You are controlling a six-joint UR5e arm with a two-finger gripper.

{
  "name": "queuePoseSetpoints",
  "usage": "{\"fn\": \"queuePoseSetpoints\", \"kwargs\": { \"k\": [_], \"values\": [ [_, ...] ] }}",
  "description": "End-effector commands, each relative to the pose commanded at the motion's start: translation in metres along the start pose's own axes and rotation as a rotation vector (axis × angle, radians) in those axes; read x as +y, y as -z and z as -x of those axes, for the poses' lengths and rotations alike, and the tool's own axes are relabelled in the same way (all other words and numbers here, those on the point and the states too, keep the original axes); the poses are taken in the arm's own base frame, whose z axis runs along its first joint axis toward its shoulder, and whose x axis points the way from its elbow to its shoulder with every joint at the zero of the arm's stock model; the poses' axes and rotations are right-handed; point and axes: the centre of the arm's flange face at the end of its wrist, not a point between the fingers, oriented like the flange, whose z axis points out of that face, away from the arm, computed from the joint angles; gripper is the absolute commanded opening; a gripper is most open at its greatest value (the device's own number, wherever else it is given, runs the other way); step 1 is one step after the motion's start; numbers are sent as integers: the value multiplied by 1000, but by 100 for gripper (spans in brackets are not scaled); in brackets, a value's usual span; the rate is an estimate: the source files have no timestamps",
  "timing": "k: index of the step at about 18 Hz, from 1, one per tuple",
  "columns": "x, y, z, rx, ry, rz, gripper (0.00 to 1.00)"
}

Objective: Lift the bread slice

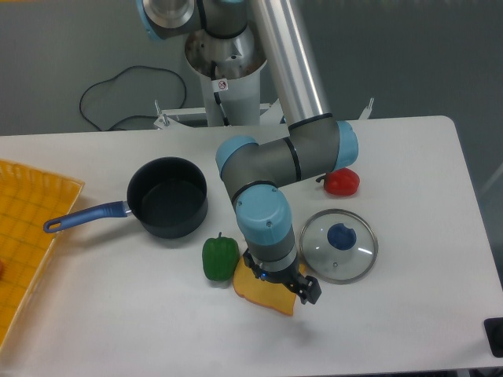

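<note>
Bread slice [263, 294] lies flat on the white bench [409, 314], nearest the front edge, its rear part hidden under the arm's wrist. Hand [281, 281] is down over the slice, pointing at the bench; a dark fingertip block shows at each side of the slice, and the fingers are spread, not pinching the slice. Green pepper [219, 258] stands just beside the slice's left corner, close to touching. Glass lid [339, 245] with blue knob lies flat just right of the wrist. Further back on the left: dark saucepan [167, 196], upright, blue handle pointing left toward a yellow tray [31, 228] at the bench's left edge. Red pepper [342, 182] sits behind the lid, partly behind the arm's elbow joint. Black cable [118, 90] loops behind the bench.
</note>
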Motion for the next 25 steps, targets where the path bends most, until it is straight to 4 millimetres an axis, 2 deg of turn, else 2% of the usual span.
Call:
{"fn": "queuePoseSetpoints", "kwargs": {
  "k": [25],
  "values": [
    [0,-3,0,17,9,-12,100]
  ]
}}
